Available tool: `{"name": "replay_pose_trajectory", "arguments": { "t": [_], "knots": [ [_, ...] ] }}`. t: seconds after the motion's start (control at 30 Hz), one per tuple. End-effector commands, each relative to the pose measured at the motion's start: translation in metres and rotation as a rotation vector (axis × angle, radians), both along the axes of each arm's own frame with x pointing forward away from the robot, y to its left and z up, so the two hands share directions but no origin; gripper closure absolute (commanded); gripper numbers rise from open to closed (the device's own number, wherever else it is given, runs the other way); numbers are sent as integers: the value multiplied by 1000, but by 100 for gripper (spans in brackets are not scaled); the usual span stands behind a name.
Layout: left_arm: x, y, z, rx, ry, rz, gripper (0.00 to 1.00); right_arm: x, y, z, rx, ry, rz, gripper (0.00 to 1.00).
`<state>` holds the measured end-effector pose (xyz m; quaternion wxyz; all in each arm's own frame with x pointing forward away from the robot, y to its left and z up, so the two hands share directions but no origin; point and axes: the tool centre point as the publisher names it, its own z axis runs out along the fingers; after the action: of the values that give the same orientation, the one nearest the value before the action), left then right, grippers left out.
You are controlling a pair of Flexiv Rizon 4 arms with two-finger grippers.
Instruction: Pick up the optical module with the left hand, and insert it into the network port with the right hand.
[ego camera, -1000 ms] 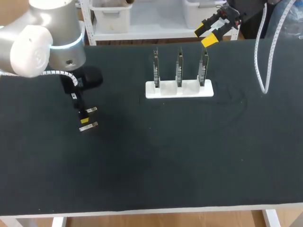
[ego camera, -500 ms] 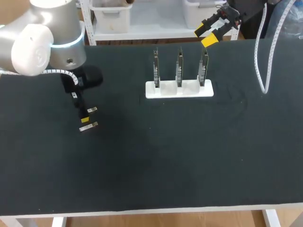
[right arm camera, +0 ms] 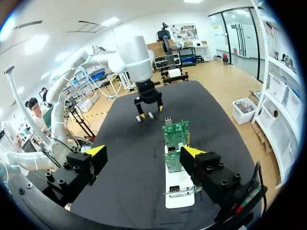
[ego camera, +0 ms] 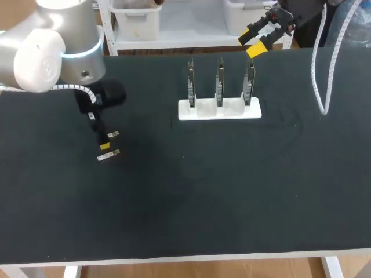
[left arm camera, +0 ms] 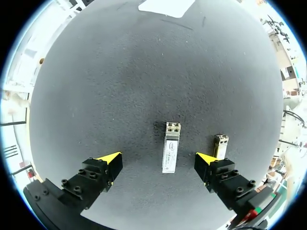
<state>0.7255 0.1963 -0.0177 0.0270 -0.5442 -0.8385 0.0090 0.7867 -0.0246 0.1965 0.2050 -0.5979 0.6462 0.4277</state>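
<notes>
Table unchanged, left hand still over module

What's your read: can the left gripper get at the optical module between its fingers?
Probably yes. The left gripper is open, the optical module lying flat between its fingers, uncovered. The second module lies by one finger and might get nudged.

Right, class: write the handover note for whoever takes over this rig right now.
Left gripper: open, over the table, optical module lying flat between its fingers, not gripped; a second module beside one finger.
Right gripper: open, empty, held high past the white stand holding three upright boards.
Done: nothing yet. Left: grasp module, pass to right gripper, insert into a board's port.
</notes>
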Motion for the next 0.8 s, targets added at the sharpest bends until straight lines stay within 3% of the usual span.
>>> {"name": "replay_pose_trajectory", "arguments": {
  "t": [0.03,0.57,0.63,0.7,0.73,0.77,0.8],
  "knots": [
    [3,2,0,-5,3,0,0,-1,0,0,1,-2,-1,0],
    [6,0,-2,-4,8,-6,0,-1,0,0,1,-2,-1,0],
    [6,-1,-2,-4,9,-8,20,-1,0,0,1,-2,-1,0],
    [6,-1,-2,-3,8,-11,63,-1,0,0,1,-2,-1,0],
    [6,0,-2,-3,7,-10,94,-1,0,0,1,-2,-1,0],
    [6,0,-2,-3,7,-10,100,-1,0,0,1,-2,-1,0],
    [6,0,-3,-3,6,-10,100,-1,0,0,1,-2,-1,0]
  ]
}}
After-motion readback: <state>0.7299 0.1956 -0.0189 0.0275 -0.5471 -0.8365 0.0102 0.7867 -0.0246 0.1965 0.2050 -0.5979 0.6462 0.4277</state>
